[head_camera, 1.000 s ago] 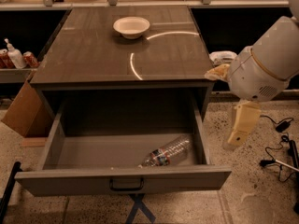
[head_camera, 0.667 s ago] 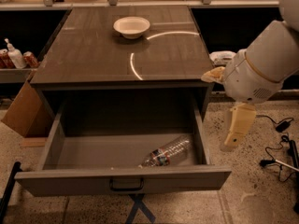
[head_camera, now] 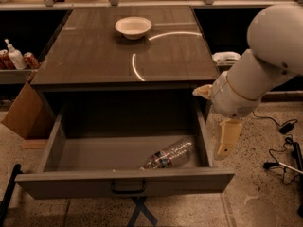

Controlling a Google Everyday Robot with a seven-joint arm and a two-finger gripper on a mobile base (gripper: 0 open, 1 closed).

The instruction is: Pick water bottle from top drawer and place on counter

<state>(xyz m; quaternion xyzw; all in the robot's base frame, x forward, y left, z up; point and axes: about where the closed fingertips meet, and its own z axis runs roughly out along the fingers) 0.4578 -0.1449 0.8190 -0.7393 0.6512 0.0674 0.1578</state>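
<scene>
While drawer (head_camera: 71,181) holds bottle (head_camera: 169,153), jaws hang beside.

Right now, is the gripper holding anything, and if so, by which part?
Nothing is held. The gripper hangs open outside the right wall of the top drawer, and the water bottle lies on its side inside, untouched.

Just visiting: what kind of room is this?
Probably a lab or office pantry: a counter with a bowl, an open top drawer holding a water bottle, loose cables on the floor. The tool hangs beside the drawer.
</scene>
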